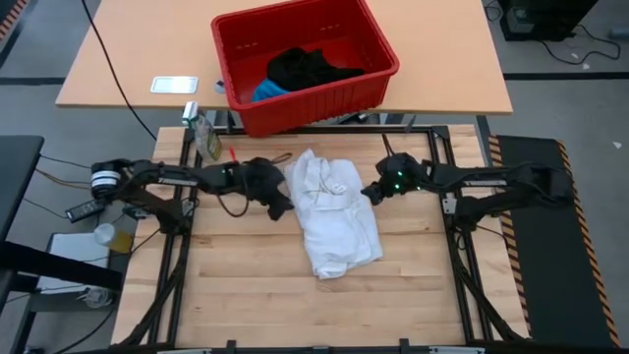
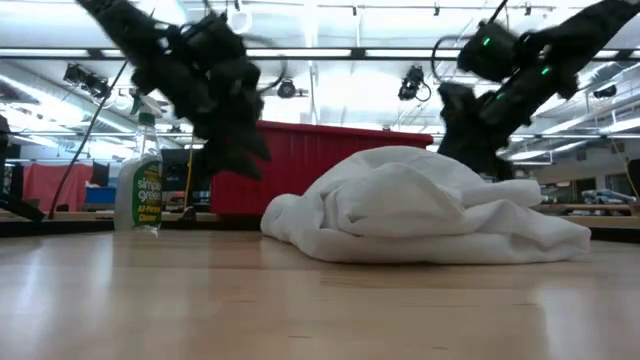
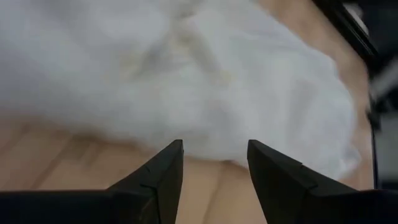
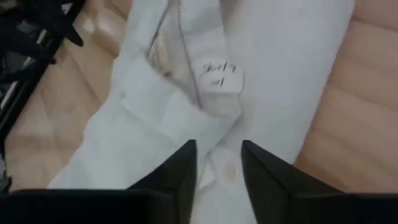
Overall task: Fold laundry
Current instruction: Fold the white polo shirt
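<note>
White garment [image 1: 329, 211] lies between both grippers' parted, empty jaws.

Both dark arms reach inward across the table from opposite sides, each bent at the elbow and ending near the table's middle. The left gripper [image 1: 279, 204] sits at the end of the left arm, angled downward toward the tabletop; its 2 fingers [image 3: 163, 171] stand clearly apart with bare space between them and nothing clamped. The right gripper [image 1: 371, 193] comes in from the other side, its wrist showing small green lights, tilted down as well. Its 2 fingers [image 4: 181, 169] are parted with a gap between them, gripping nothing.
</note>
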